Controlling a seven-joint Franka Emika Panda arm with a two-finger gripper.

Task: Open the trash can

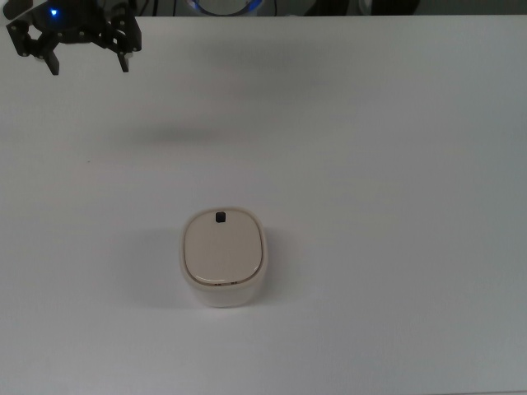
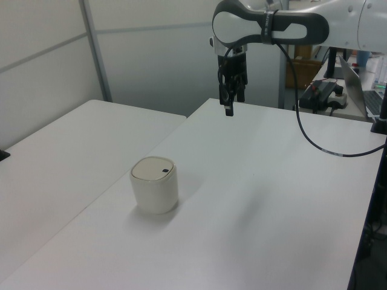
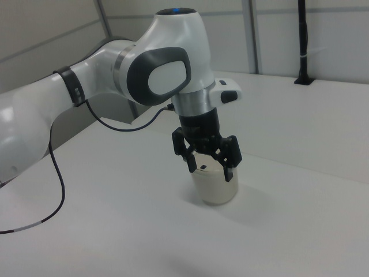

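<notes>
My gripper [image 1: 89, 58] hangs empty with its fingers spread, high above the white table [image 1: 395, 164], at eleven o'clock from the trash can [image 1: 223, 257] in the top view and well apart from it. The can's lid is shut, its black button [image 1: 220, 217] at twelve o'clock. A finger landing off the small button could shove the light can instead

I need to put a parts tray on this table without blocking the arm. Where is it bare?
Nearly everywhere. The trash can is the only thing on the white table. Bare room lies on the top view's right of the can and below it. Avoid the top view's upper-left corner, where the gripper hangs, and the stretch from there to the can.
</notes>
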